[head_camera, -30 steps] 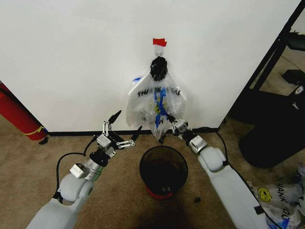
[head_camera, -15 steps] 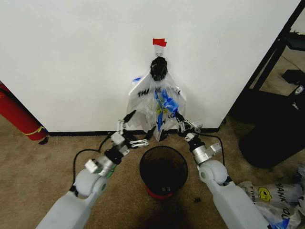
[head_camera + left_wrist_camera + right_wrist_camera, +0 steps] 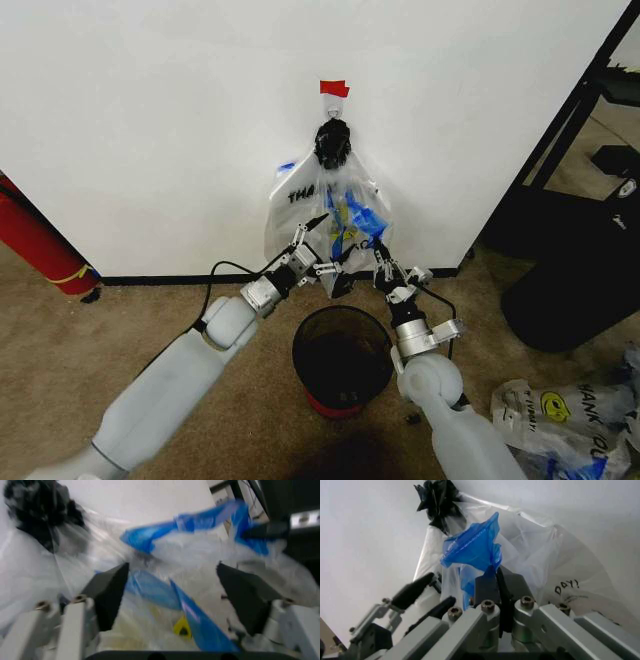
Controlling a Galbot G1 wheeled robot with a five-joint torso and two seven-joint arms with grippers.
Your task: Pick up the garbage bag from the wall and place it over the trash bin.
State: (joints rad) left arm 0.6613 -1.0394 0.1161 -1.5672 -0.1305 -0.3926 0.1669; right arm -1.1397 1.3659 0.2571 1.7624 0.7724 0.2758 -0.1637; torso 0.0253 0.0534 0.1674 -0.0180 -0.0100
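Even, bright light falls on the wall [image 3: 150,120]. Beyond the left gripper [image 3: 172,592] the garbage bag [image 3: 200,555] smears with motion blur.

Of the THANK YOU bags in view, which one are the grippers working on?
The garbage bag hanging on the wall, above the trash bin. The left gripper and right gripper are both at it. The other bag lies on the floor, untouched.

floor: brown carpet [image 3: 120,330] is laid throughout | skirting: a black baseboard [image 3: 150,279] is seen | right: black shelving [image 3: 590,180] is placed | left: a red cylinder [image 3: 35,240] is leaned
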